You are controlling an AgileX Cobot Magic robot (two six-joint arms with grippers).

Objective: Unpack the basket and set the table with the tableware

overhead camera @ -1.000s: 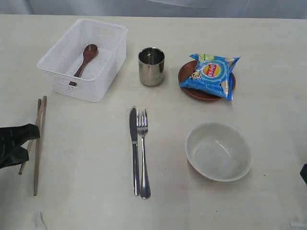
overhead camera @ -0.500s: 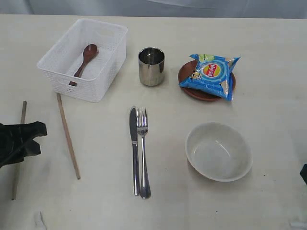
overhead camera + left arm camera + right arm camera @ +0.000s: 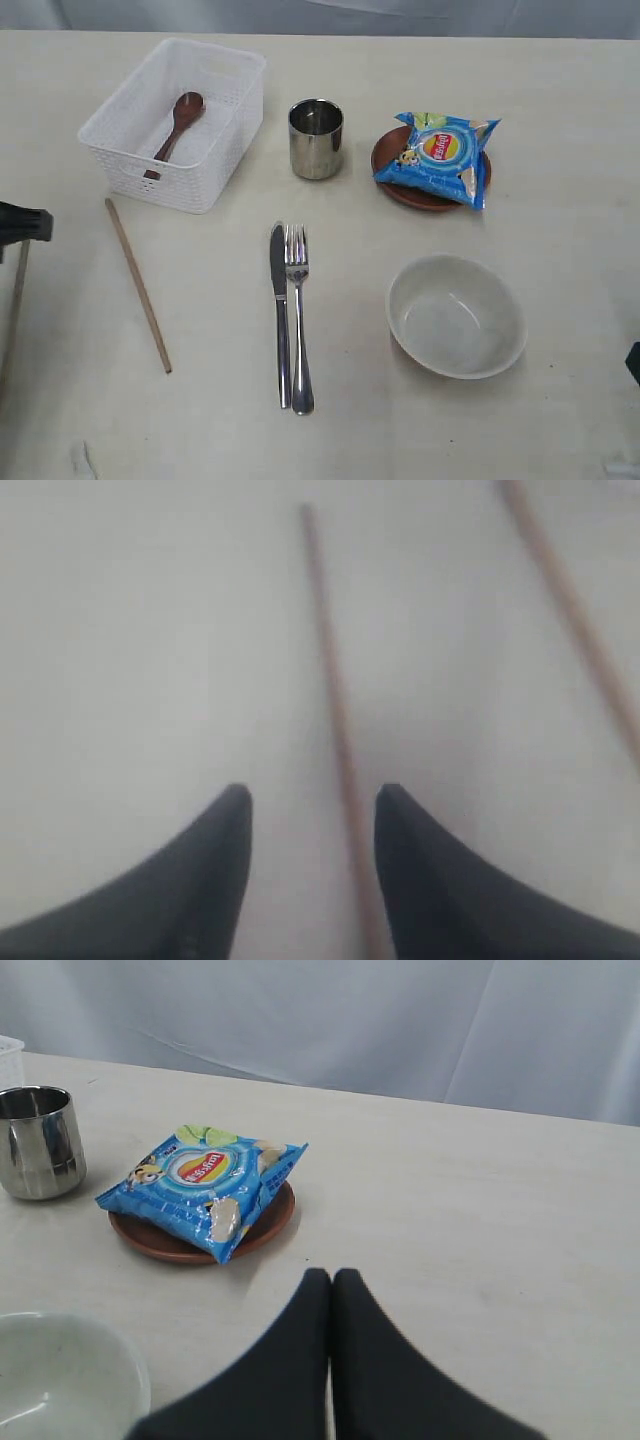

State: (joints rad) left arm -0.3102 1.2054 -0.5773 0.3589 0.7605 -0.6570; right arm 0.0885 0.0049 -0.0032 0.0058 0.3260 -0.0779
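The white basket (image 3: pixel 215 130) stands at the back left with the wooden spoon (image 3: pixel 178 120) lying in it. On the table (image 3: pixel 200 420) rest the steel cup (image 3: pixel 316 138), the knife (image 3: pixel 279 310) beside the fork (image 3: pixel 298 320), the cream bowl (image 3: pixel 456 315) and the brown plate (image 3: pixel 420 195). One chopstick (image 3: pixel 138 285) lies slanted in front of the basket. The other chopstick (image 3: pixel 335 710) lies between the fingers of my left gripper (image 3: pixel 312 798), which is open above it at the table's left edge (image 3: pixel 30 222). My right gripper (image 3: pixel 332 1278) is shut on nothing, short of the plate (image 3: pixel 255 1235).
A blue chip bag (image 3: pixel 437 157) lies on the brown plate. In the right wrist view the bag (image 3: pixel 205 1185) sits between the cup (image 3: pixel 40 1140) and my fingers, and the bowl's rim (image 3: pixel 120 1360) shows at the corner. A grey curtain hangs behind the table.
The two chopsticks, together a second ago, have come apart: one now lies nearer the basket, the other at the far left. My left gripper has drawn back to the left edge.
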